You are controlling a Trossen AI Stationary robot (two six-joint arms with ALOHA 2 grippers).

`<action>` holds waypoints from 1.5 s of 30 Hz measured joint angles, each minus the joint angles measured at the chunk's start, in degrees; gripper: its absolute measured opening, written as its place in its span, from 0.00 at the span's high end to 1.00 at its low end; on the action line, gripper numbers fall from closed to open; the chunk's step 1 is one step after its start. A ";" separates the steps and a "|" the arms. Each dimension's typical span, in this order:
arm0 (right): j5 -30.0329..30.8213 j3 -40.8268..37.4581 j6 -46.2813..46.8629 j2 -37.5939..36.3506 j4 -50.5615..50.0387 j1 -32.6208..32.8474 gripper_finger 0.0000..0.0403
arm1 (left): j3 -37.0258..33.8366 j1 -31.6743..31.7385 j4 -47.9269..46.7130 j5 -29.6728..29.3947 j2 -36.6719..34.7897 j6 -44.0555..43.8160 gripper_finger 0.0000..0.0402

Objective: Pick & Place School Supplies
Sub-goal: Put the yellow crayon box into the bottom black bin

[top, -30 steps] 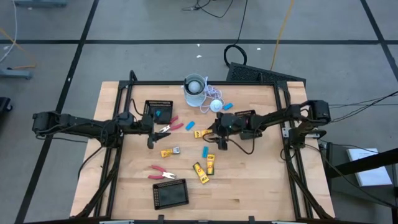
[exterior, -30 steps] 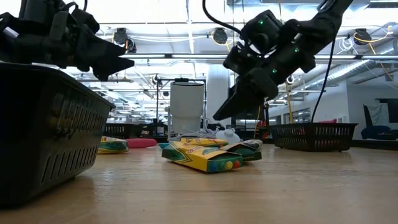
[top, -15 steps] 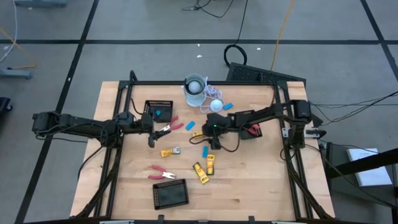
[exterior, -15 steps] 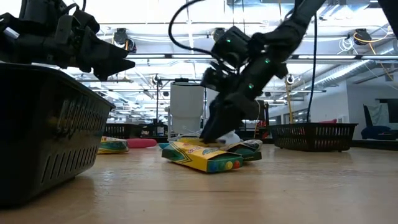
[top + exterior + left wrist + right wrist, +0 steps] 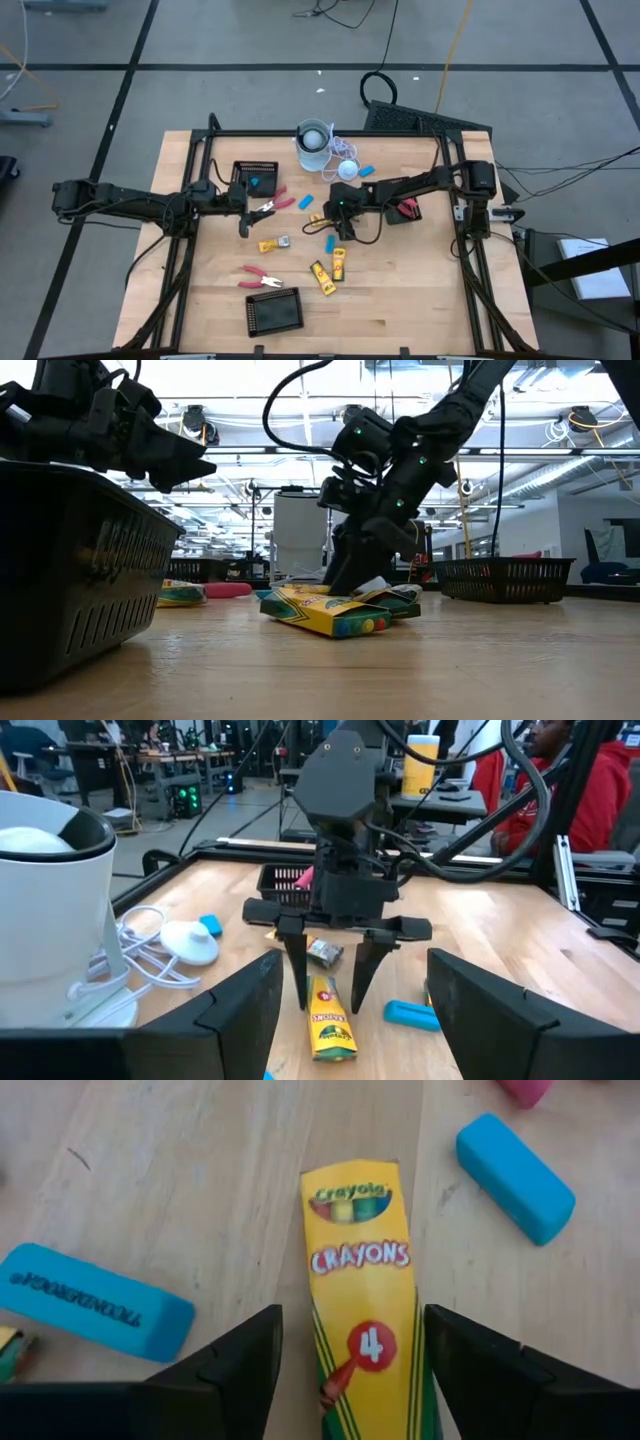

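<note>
A yellow crayon box (image 5: 365,1305) lies flat on the wooden table near its middle. My right gripper (image 5: 352,1320) slants down over it, open, with one finger on each side of the box and neither one touching it; the left wrist view shows this gripper (image 5: 330,965) with the box (image 5: 330,1025) between its fingertips. My left gripper (image 5: 246,206) hovers level at the table's left, open and holding nothing, beside a red-handled tool (image 5: 272,205). Light-blue erasers (image 5: 95,1300) (image 5: 515,1177) lie on either side of the box.
Black mesh trays stand at the far left (image 5: 255,177), near edge (image 5: 273,312) and right (image 5: 400,207). A white cup (image 5: 313,140) and corded disc (image 5: 347,168) sit at the far edge. More crayon boxes (image 5: 330,270) (image 5: 272,243) and a red-handled tool (image 5: 262,278) lie nearer.
My right gripper has moved toward the table's left edge and down, tipping more steeply, until its open fingers stand on either side of the crayon box. The box has stayed where it was.
</note>
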 joint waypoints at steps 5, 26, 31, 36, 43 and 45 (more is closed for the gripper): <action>0.00 0.00 0.28 0.03 0.72 0.09 0.44 | 0.00 0.00 0.02 -0.33 0.00 -0.01 0.38; 0.17 0.13 1.68 3.98 4.68 1.09 0.74 | 0.00 0.00 -0.92 -0.42 0.00 0.03 0.38; 0.75 0.11 0.91 4.15 5.69 1.91 0.84 | 0.00 0.00 -1.37 -0.42 0.00 0.03 0.38; 0.84 0.07 0.90 4.15 6.62 2.34 0.84 | 0.00 0.00 -1.70 -0.42 0.00 0.01 0.38; 0.19 -0.04 1.51 3.67 8.31 2.50 0.84 | 0.00 0.00 -2.46 -0.36 0.01 0.07 0.38; 0.12 -0.09 1.50 3.67 9.17 2.76 0.84 | 0.00 0.00 -2.87 -0.35 0.01 0.08 0.38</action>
